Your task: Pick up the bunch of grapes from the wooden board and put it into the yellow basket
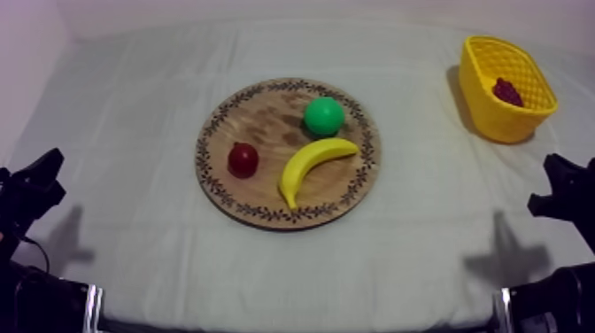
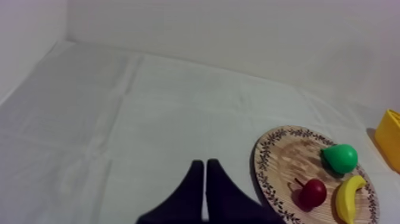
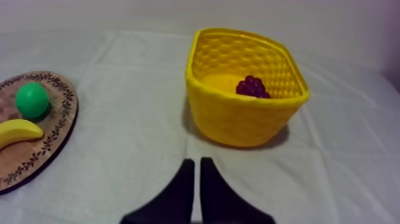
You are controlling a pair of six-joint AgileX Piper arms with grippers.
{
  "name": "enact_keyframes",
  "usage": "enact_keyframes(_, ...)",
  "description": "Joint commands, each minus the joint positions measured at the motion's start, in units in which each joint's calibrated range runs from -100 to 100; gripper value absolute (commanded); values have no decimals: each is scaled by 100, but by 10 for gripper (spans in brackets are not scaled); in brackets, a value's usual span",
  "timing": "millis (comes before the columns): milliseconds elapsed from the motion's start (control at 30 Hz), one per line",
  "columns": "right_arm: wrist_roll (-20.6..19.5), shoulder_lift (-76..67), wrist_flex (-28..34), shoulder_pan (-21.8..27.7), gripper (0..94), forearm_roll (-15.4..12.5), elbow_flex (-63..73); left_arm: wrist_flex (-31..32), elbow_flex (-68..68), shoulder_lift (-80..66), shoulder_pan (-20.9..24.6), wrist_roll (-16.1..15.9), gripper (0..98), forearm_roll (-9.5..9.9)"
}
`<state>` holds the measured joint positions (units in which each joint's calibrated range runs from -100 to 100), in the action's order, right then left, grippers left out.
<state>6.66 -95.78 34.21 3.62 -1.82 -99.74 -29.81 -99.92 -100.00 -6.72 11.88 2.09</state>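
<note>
Looking down from the top view, found the table (image 1: 133,106) under its pale cloth. Saw the left arm (image 1: 31,199) low at 8 o'clock and the right arm (image 1: 567,190) low at 4 o'clock, both well apart from the fruit and both cut off by the picture's edge. Found the left gripper (image 2: 205,164) with fingers pressed together into a narrow wedge, pinching nothing, over bare cloth well to the left of the wooden board (image 1: 266,124). Found the right gripper (image 3: 197,162) likewise pressed together on nothing, aimed at the near wall of the yellow basket (image 1: 496,120), near it but apart.

Located the board at the table's centre and the basket upright at 2 o'clock, well apart from the board. Noted on the board a banana (image 1: 312,164) at 5 o'clock, long axis from 7 to 2 o'clock; a pear (image 1: 323,116) at 1 o'clock; a small red fruit (image 1: 243,159) at 9 o'clock.

Found the bunch of grapes (image 1: 507,91) inside the basket, toward 6 o'clock of its opening, close against the wall. Could not make out its long axis or heading, with the lower part hidden behind the basket's wall and only a dark purple mound in sight. Saw the board cut off at the edge in both wrist views.
</note>
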Motion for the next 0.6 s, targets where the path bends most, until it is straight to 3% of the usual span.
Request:
enact_keyframes(0,64,3,24,-8,71,17,-3,-2,3,0,3,1,1,-2)
enact_keyframes(233,558,3,67,-17,15,37,-4,-2,3,0,3,1,1,-2)
enact_keyframes(567,585,3,70,-17,5,38,-4,-2,3,0,3,1,1,-2)
